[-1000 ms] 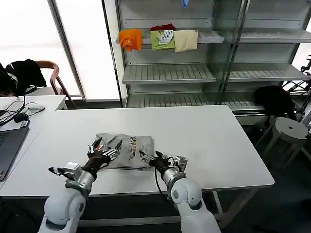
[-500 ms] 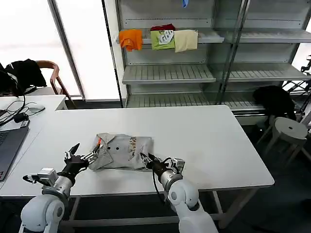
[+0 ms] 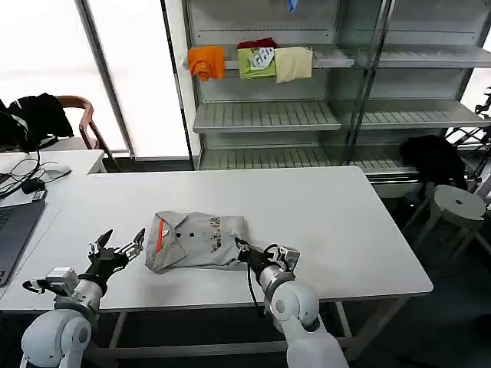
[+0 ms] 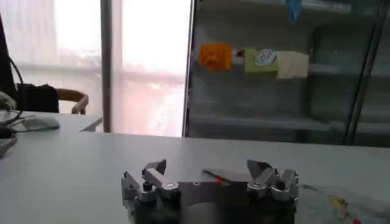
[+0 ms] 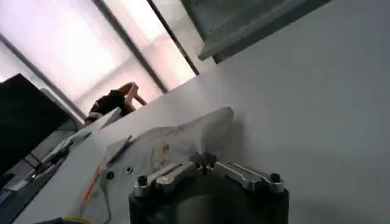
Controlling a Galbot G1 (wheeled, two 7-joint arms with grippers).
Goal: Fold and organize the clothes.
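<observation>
A light grey shirt (image 3: 196,241) lies folded on the white table (image 3: 330,215), near its front edge. An orange stripe (image 3: 159,236) runs by its collar, and a small colourful print (image 3: 214,232) shows on top. My left gripper (image 3: 115,247) hovers open a short way left of the shirt, with nothing between its fingers. In the left wrist view it (image 4: 207,167) faces the shelf rack. My right gripper (image 3: 242,249) sits at the shirt's front right corner. In the right wrist view its tips (image 5: 204,161) meet on the cloth's edge (image 5: 201,131).
A shelf rack (image 3: 265,115) stands behind the table with small orange (image 3: 206,61), green (image 3: 257,61) and cream (image 3: 294,64) garments on it. A laptop (image 3: 15,230) and cables lie far left. A stool (image 3: 456,205) stands at the right.
My left gripper drew back to the left. The shirt settled flat and shifted slightly right. My right gripper stayed at its corner.
</observation>
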